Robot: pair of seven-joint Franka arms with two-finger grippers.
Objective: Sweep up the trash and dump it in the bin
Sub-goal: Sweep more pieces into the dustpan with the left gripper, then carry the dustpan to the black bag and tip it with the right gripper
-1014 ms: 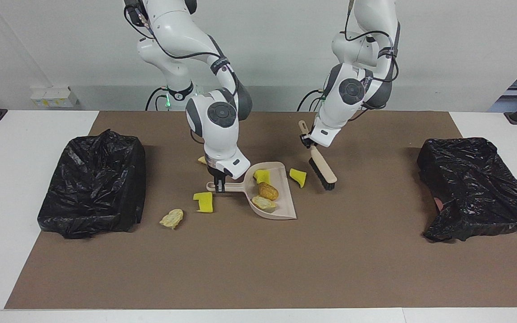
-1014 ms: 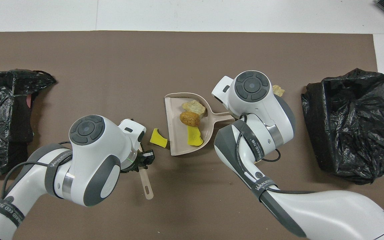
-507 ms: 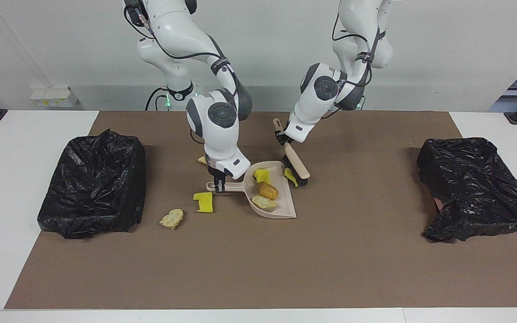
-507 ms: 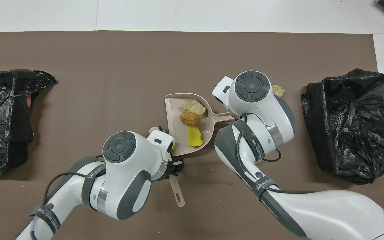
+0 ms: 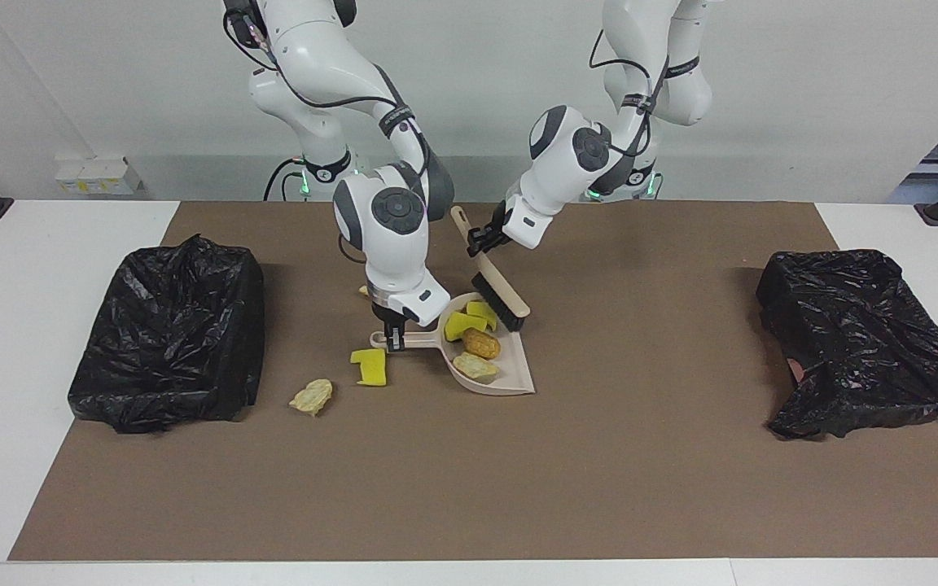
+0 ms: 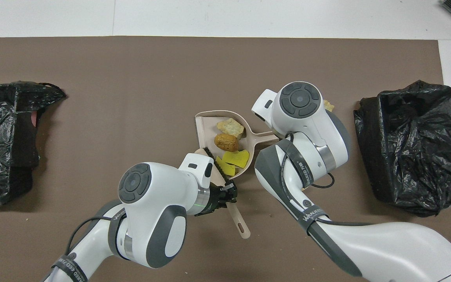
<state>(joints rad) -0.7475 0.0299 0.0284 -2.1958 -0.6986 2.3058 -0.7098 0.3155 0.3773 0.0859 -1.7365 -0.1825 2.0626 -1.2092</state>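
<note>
The dustpan (image 5: pixel 492 362) handle is clamped by the right gripper (image 5: pixel 392 335) at the table's middle; the brush (image 5: pixel 495 286) is gripped by the left gripper (image 5: pixel 481 238), bristles at the pan's rim. 4 scraps (image 5: pixel 477 343) are held inside, 3 scraps (image 5: pixel 340 380) beside, between 2 black bags (image 5: pixel 168 334) at the end edges.

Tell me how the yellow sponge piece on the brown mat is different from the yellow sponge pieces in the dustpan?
The flat yellow sponge piece on the brown mat lies outside the beige plastic dustpan, beside its handle and toward the right arm's end. The two yellow sponge chunks in the pan sit inside it, against the black brush bristles. The mat piece lies alone; the pan chunks are bunched with brown bread lumps. All share the same bright yellow.
</note>
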